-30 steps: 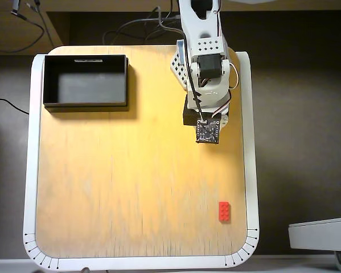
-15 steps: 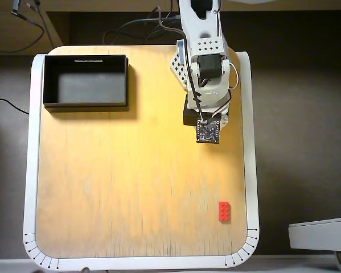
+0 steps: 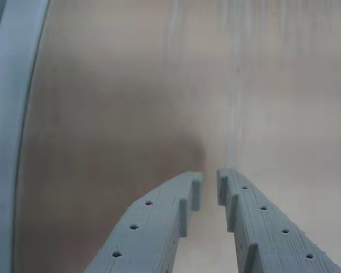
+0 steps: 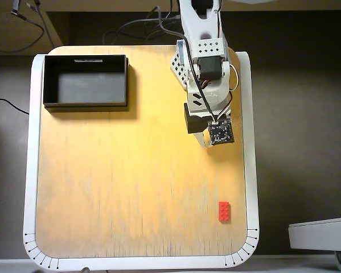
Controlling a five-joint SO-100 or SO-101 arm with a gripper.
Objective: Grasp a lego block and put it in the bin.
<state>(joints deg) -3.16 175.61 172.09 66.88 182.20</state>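
Note:
The red lego block (image 4: 224, 211) lies flat near the table's front right corner in the overhead view, clear of everything. The black bin (image 4: 85, 104) stands at the back left with only its dark floor showing inside. My gripper (image 4: 203, 140) hangs over the right half of the table, well behind the block and far right of the bin. In the wrist view my gripper (image 3: 209, 185) points at bare wood, its two grey fingers almost together with only a thin slit and nothing between them. Neither the block nor the bin appears in the wrist view.
The wooden table (image 4: 130, 187) has a white raised rim (image 4: 250, 142), which also runs down the left edge as the rim (image 3: 5, 125) in the wrist view. Cables (image 4: 130, 28) lie behind the table. A grey device (image 4: 321, 233) sits off the table at the lower right.
The arm's wrist has turned and shifted slightly right and toward the front of the table. A fingertip now pokes out below the wrist. Block and bin have not moved.

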